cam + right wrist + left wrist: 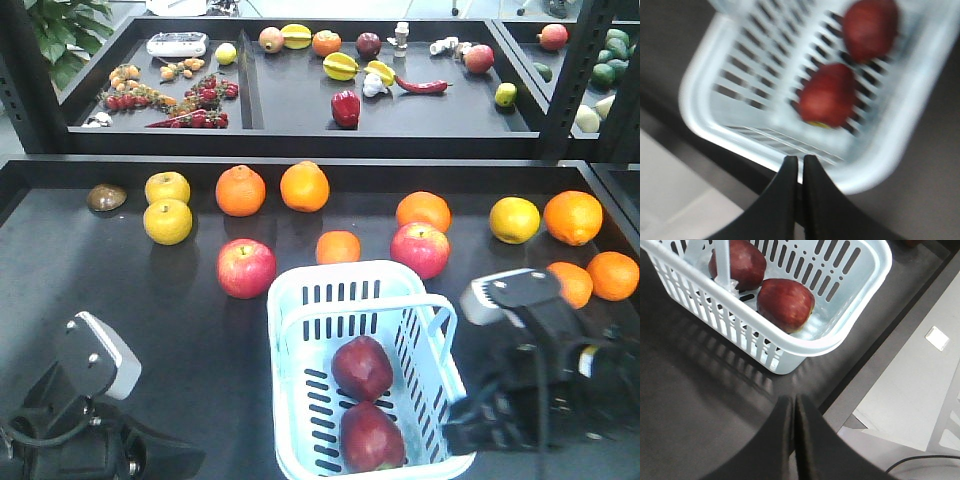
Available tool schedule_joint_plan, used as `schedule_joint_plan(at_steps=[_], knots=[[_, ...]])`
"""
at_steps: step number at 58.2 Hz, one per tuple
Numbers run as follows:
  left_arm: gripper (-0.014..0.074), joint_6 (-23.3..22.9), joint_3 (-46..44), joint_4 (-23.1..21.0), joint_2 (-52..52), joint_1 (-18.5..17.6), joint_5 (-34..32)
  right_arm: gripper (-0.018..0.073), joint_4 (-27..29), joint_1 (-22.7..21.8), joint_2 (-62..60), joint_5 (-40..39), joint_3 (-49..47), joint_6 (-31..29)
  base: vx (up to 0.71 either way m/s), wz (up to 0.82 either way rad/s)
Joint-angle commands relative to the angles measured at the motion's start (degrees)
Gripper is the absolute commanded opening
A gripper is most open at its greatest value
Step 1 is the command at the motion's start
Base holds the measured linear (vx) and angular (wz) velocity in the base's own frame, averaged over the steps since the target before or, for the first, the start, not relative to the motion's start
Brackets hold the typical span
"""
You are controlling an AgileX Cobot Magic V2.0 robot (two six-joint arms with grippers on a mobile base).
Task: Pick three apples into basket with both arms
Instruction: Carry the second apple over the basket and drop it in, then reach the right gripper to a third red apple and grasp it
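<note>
1. Front view: basket sits centre-front on dark table, w/ two dark maroon apples inside, one behind the other, touching. Pinkish-red apple just beyond basket's far-left corner; another pinkish-red apple just beyond its far-right corner. Oranges & yellow fruit spread further back. Left arm low at front-left, apart from basket; right arm close beside basket's right wall. Claws not readable from here.
2. Left wrist view: left gripper w/ fingers pressed together, nothing between them, over bare table near basket's rounded corner. Both maroon apples seen in basket, side by side.
3. Right wrist view (blurred): right gripper fingers nearly touching, only a thin slit, holding nothing; tips overlap basket's rim. Two maroon apples on basket floor.
</note>
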Motion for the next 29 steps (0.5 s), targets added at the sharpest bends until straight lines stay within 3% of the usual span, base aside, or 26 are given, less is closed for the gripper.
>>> schedule_joint_plan(at_steps=[1,5,8,13,21,29], knots=[[-0.0006,-0.3,-1.3,-2.1,-0.7,-0.3,-1.4,-0.0007,-19.4,-0.2,-4.7,2.0,-1.8,17.7,0.0,0.0],[-0.0006,-0.3,-1.3,-2.1,-0.7,-0.3,-1.4,-0.0006,-34.1,-0.2,-6.8,7.6,-1.8,31.5,0.0,0.0],[-0.0006,-0.3,-1.3,-2.1,-0.7,-0.3,-1.4,-0.0006,-43.0,-0.2,-7.9,11.9,-1.8,38.5,0.0,0.0],[-0.0006,-0.3,-1.3,-2.1,-0.7,-0.3,-1.4,-0.0003,-53.3,-0.3,-9.0,18.1,-1.8,45.2,0.0,0.0],[-0.0006,-0.3,-1.3,-2.1,-0.7,-0.3,-1.4,0.0022,-54.8,-1.6,-9.0,18.9,-2.5,46.4,0.0,0.0],[-0.0006,-0.3,-1.3,-2.1,-0.7,-0.3,-1.4,0.0098,-52.1,-10.9,-8.2,17.6,-5.1,43.4,0.0,0.0]])
